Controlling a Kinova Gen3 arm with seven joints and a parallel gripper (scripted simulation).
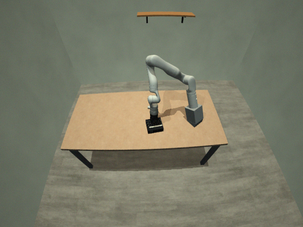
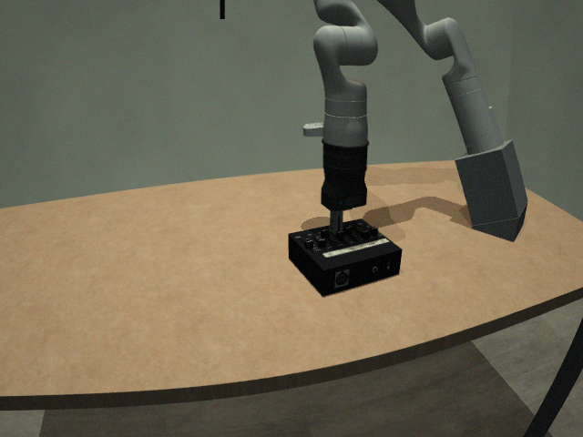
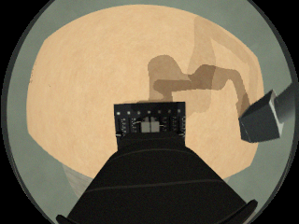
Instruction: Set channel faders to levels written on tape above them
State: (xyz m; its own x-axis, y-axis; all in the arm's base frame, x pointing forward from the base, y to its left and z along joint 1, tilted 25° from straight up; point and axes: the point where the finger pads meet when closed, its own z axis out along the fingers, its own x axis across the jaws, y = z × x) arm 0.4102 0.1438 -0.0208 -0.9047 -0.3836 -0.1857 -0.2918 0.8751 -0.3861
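Note:
The black lighting desk stands flat on the table, with a white tape strip along its top and a row of small fader caps behind the strip. It also shows in the top view and in the wrist view. My gripper points straight down with its fingers shut together, the tips down among the faders near the middle of the row. I cannot tell which fader cap they touch. The numbers on the tape are too small to read.
The arm's grey base block stands on the table to the right of the desk. A wooden shelf hangs high on the back wall.

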